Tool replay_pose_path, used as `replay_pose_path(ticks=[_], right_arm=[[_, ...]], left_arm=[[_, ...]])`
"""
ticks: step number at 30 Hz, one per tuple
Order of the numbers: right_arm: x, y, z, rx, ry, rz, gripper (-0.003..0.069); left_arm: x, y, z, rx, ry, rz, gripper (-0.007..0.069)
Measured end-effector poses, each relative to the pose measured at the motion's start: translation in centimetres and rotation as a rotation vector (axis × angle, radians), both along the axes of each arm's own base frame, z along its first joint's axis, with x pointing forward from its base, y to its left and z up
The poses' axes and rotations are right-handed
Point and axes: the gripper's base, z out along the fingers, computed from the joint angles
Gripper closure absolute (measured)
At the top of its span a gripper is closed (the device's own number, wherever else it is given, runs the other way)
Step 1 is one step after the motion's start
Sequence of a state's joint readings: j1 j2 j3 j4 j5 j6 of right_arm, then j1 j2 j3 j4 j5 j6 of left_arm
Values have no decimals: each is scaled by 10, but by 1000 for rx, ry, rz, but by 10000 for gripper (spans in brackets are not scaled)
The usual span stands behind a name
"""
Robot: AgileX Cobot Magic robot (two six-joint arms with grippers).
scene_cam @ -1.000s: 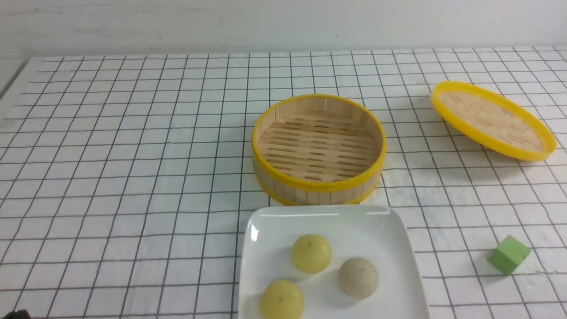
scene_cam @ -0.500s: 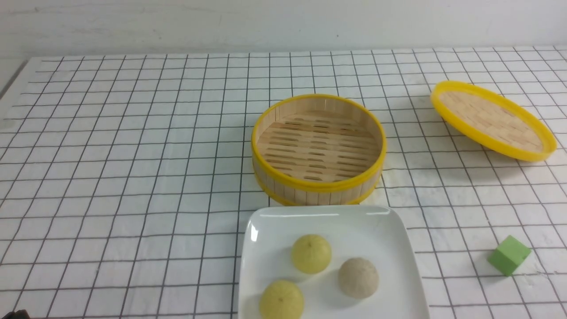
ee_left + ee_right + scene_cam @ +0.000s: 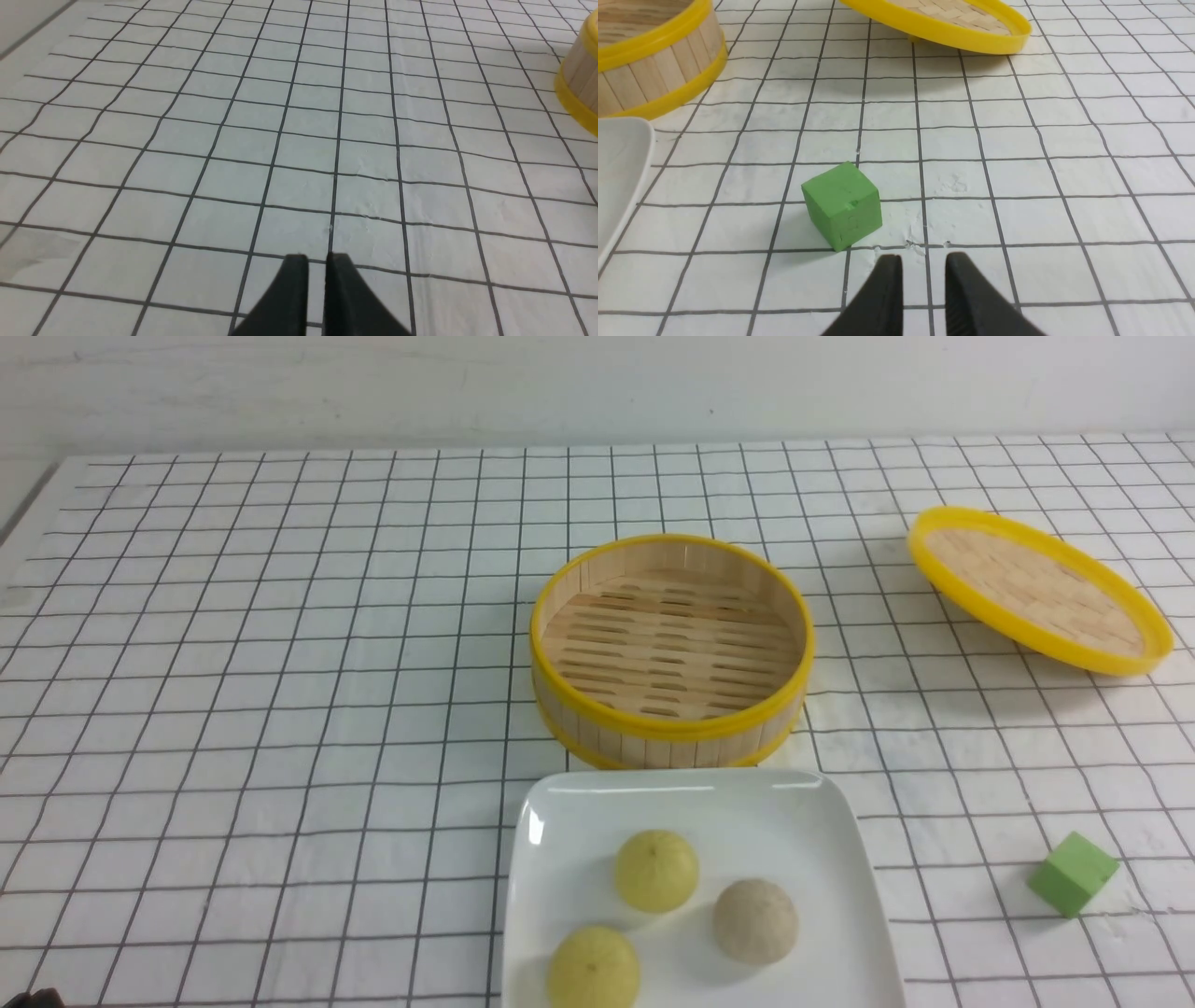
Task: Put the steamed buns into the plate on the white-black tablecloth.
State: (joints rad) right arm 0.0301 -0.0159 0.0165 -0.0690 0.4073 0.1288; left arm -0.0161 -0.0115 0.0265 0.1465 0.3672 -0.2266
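Three steamed buns lie on the white square plate (image 3: 691, 789) at the near middle of the white-black tablecloth (image 3: 280, 663): a pale yellow one (image 3: 656, 870), a second yellow one (image 3: 594, 969) and a beige-grey one (image 3: 755, 921). My left gripper (image 3: 317, 261) hovers over bare cloth to the left, its fingers a narrow slit apart and holding nothing. Over the cloth to the right of the plate (image 3: 616, 158), my right gripper (image 3: 923, 261) is open and empty, with a green cube (image 3: 842, 205) just ahead of it. Neither gripper shows in the front view.
A round yellow-rimmed bamboo basket (image 3: 672, 733) stands empty just behind the plate; its wall shows in both wrist views (image 3: 579, 84) (image 3: 654, 70). Its lid (image 3: 1036, 588) (image 3: 943, 18) rests tilted at the back right. The green cube (image 3: 1074, 873) sits near the front right.
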Motion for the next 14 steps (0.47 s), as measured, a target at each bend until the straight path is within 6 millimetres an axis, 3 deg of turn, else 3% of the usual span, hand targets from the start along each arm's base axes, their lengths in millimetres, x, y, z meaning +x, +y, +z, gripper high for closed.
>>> replay_pose_path(ticks=[14], right_arm=[[0,0,0,0,0,0,473]], left_arm=[[0,0,0,0,0,0,519]])
